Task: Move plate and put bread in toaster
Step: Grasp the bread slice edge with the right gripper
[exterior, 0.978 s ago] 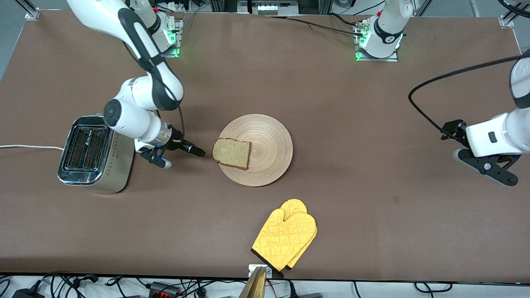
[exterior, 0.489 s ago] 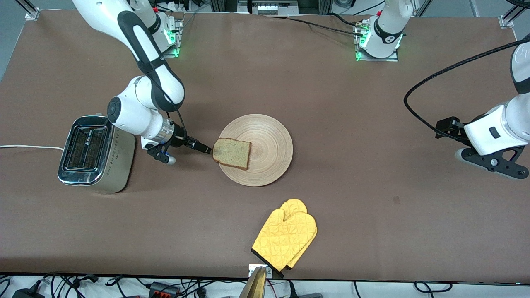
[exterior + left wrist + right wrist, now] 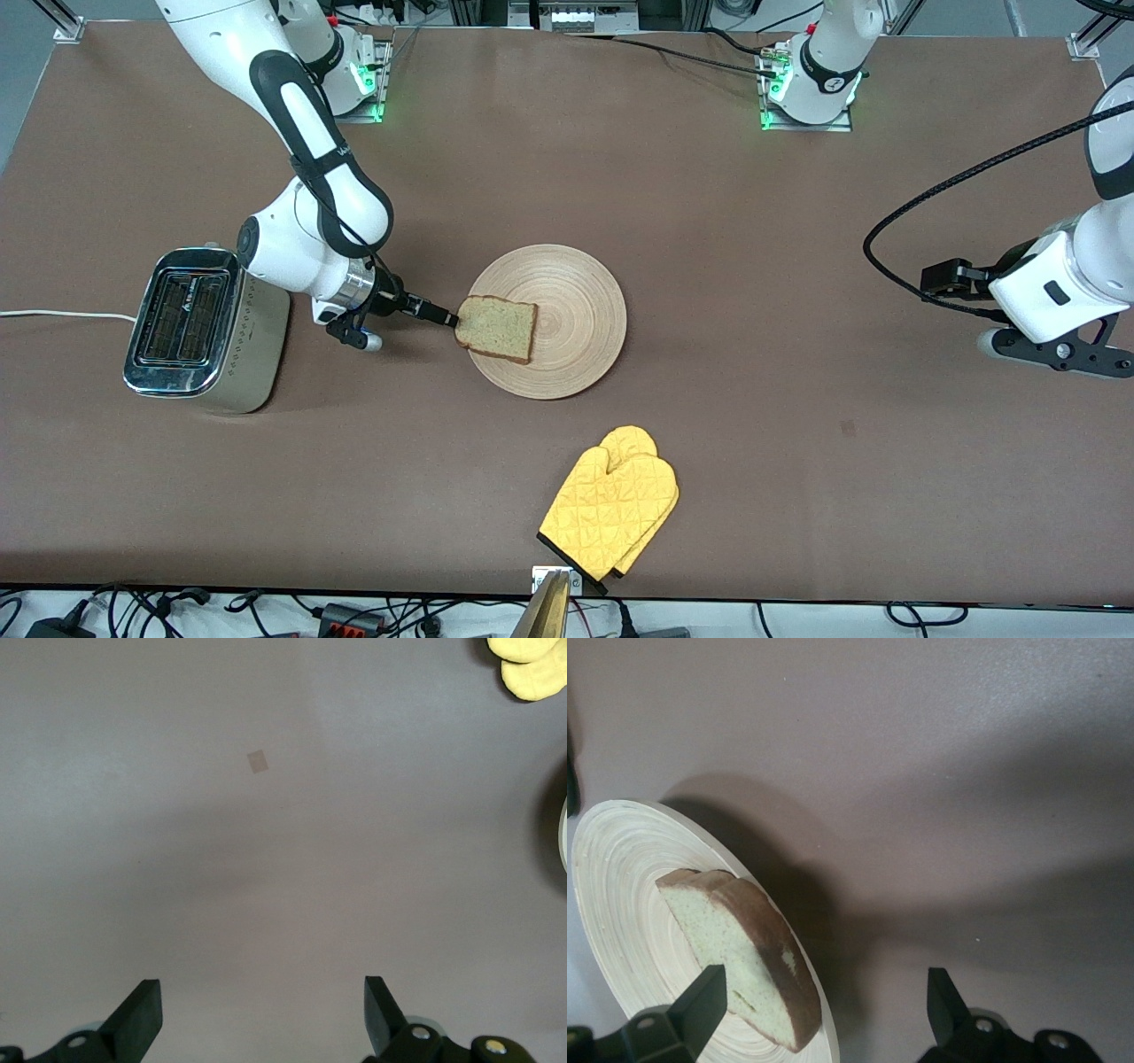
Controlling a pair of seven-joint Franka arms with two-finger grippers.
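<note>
The wooden plate [image 3: 571, 292] lies in the middle of the table. The bread [image 3: 496, 328] lies flat on its rim toward the right arm's end. My right gripper [image 3: 446, 315] is open and low at that edge of the bread. In the right wrist view the bread's [image 3: 731, 943] crusted edge and the plate's rim [image 3: 611, 895] sit between the spread fingers of the right gripper [image 3: 824, 1001], untouched. The toaster [image 3: 199, 328] stands at the right arm's end, slots up. My left gripper [image 3: 1059, 350] waits open and empty over bare table at the left arm's end, and the left wrist view shows it [image 3: 261, 997] too.
A yellow oven mitt [image 3: 611, 509] lies near the table's front edge, nearer to the camera than the plate; it also shows in the left wrist view [image 3: 532, 660]. The toaster's white cord [image 3: 53, 314] runs off the table's end.
My right gripper has moved slightly lower at the bread's edge. My left gripper has shifted slightly. Plate and bread have not moved.
</note>
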